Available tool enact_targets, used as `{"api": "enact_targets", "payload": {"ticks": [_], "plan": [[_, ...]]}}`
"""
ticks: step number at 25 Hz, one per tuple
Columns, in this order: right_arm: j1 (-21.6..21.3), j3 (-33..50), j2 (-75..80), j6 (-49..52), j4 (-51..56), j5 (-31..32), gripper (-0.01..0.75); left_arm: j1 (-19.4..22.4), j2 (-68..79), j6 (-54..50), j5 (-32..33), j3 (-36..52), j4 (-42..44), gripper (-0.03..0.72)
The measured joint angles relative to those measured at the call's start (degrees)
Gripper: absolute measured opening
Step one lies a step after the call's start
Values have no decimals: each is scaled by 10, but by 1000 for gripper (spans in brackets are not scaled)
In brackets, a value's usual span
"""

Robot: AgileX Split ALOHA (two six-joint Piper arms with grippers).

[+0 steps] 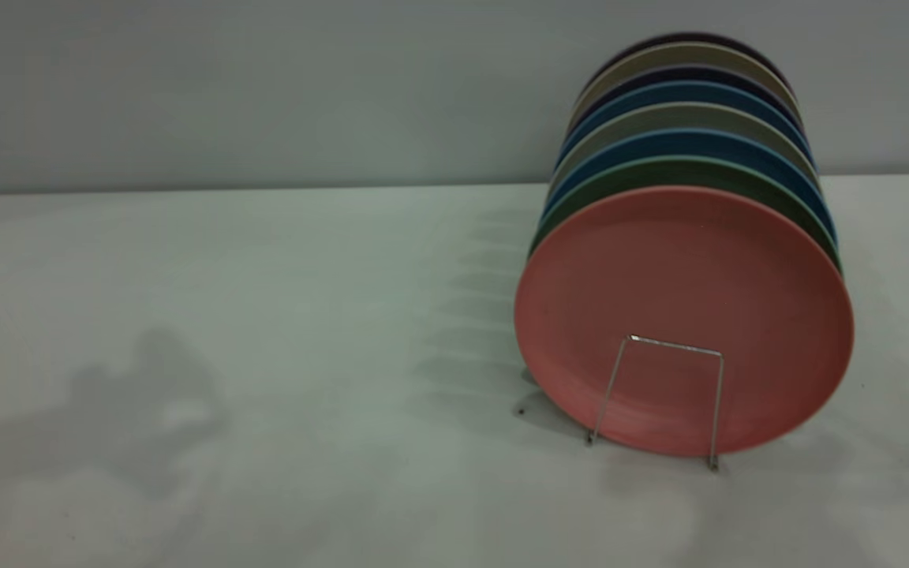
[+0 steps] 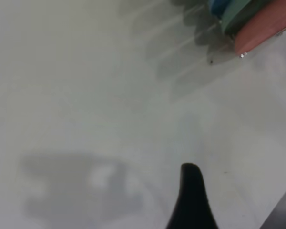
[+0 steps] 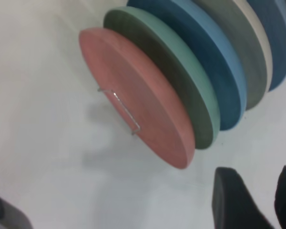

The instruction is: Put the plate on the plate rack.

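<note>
Standing on edge at the near end of the plate rack point(image 1: 657, 401), the plate point(image 1: 683, 315) is seated and leans slightly back against the row behind it. One upright wire loop of the plate rack crosses the lower part of the plate's pink face, its two feet resting on the table point(image 1: 265, 355) just in front of the plate's bottom edge. Directly behind the plate stands a teal-green plate point(image 1: 687, 175), then a blue plate point(image 1: 691, 143), then further grey, blue and dark plates in the same row, each on edge and close to its neighbour.

Right gripper point(image 3: 257, 202): two dark fingers are seen in the right wrist view with a clear gap between them, spread apart and holding nothing. They sit above the table, beside the plate's rim and apart from it, touching no plate.

Left gripper point(image 2: 193, 200): only one dark finger shows in the left wrist view, so whether its pincer is apart or together cannot be told. It is over bare table, well apart from the plate, whose pink edge appears far off in that view.

Neither arm appears in the exterior view; only their shadows fall on the table, one of them right in front of the plate rack
</note>
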Motion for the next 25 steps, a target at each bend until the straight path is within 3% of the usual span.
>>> {"api": "enact_targets", "payload": {"ticks": [10,25], "plan": [[-1,35,-119,0,12,61,238,0,-115,-21,27,66,-1,582],[-1,269,-365,29,45,53,238,0,-374,-59,-5,286,-1,582]]}}
